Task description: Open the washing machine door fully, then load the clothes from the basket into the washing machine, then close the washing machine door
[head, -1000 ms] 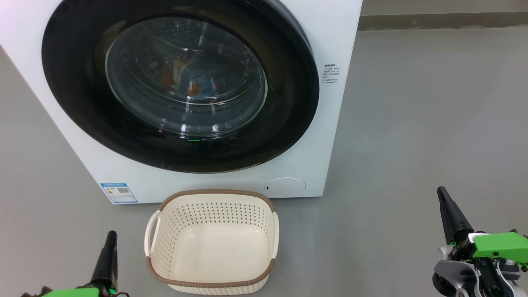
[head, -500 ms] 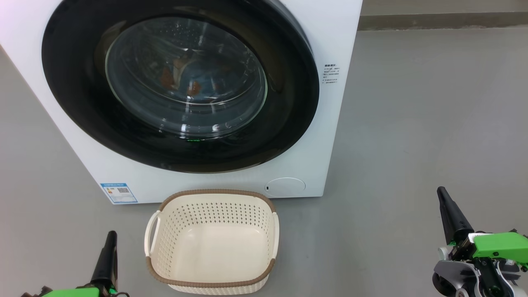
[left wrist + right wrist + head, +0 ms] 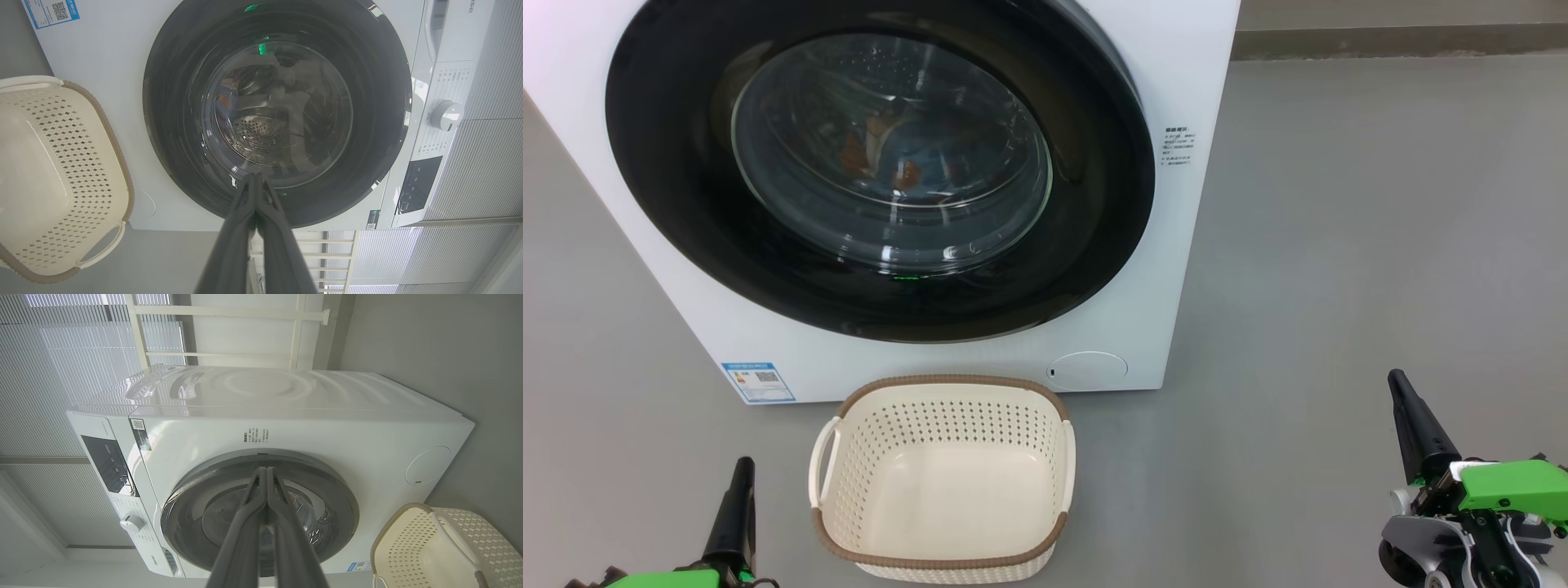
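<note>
Your left fingers [image 3: 737, 506] and right fingers [image 3: 1417, 425] are pressed together and empty, either side of the bare basket [image 3: 943, 384], while the washing machine door [image 3: 1086, 204] stands shut ahead, nearer your left arm, with the clothes [image 3: 907, 159] behind its glass.

The washing machine door [image 3: 686, 212] is shut, blue and orange clothes [image 3: 907, 163] dim behind its glass. The empty basket [image 3: 947, 562] sits just before the washing machine [image 3: 1192, 65], left gripper [image 3: 742, 469] and right gripper [image 3: 1396, 382] pinched closed either side
</note>
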### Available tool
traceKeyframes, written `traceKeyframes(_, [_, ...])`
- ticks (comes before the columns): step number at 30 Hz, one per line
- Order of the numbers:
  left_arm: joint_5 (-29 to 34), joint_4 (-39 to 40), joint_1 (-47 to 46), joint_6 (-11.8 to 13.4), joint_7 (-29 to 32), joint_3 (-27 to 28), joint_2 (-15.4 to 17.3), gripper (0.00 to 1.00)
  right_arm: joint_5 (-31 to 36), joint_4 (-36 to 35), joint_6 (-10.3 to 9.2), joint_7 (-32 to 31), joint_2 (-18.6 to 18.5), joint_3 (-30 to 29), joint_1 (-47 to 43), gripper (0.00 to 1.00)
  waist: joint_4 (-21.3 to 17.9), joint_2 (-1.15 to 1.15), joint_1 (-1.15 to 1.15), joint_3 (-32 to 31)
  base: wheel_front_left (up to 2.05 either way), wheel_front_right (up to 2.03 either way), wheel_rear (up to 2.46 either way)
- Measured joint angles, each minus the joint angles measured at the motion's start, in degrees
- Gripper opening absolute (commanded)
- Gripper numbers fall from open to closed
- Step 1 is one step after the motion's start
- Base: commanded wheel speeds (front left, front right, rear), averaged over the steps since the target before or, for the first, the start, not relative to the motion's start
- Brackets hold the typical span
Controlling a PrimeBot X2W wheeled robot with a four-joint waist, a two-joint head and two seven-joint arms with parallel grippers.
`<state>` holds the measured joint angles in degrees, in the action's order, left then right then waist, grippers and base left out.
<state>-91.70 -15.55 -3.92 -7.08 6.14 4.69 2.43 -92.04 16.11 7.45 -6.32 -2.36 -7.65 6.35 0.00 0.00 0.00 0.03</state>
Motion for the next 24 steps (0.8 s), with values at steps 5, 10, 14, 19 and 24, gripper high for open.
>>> traceKeyframes(5, [0.0, 0.0, 0.0, 0.0, 0.0, 0.0, -0.01, 0.0, 0.0, 0.0, 0.0, 0.0, 0.0, 0.0, 0.0, 0.0, 0.0, 0.0, 0.0, 0.0, 0.0, 0.0, 0.0])
traceKeyframes(10, [0.0, 0.0, -0.01, -0.01, 0.0, 0.01, -0.01, 0.0, 0.0, 0.0, 0.0, 0.0, 0.0, 0.0, 0.0, 0.0, 0.0, 0.0, 0.0, 0.0, 0.0, 0.0, 0.0])
traceKeyframes(14, [0.0, 0.0, -0.01, -0.01, 0.0, 0.01, -0.01, 0.0, 0.0, 0.0, 0.0, 0.0, 0.0, 0.0, 0.0, 0.0, 0.0, 0.0, 0.0, 0.0, 0.0, 0.0, 0.0])
traceKeyframes(19, [0.0, 0.0, -0.01, 0.0, 0.0, 0.01, -0.01, 0.0, 0.0, 0.0, 0.0, 0.0, 0.0, 0.0, 0.0, 0.0, 0.0, 0.0, 0.0, 0.0, 0.0, 0.0, 0.0])
traceKeyframes(24, [0.0, 0.0, -0.01, 0.0, 0.0, 0.01, -0.01, 0.0, 0.0, 0.0, 0.0, 0.0, 0.0, 0.0, 0.0, 0.0, 0.0, 0.0, 0.0, 0.0, 0.0, 0.0, 0.0])
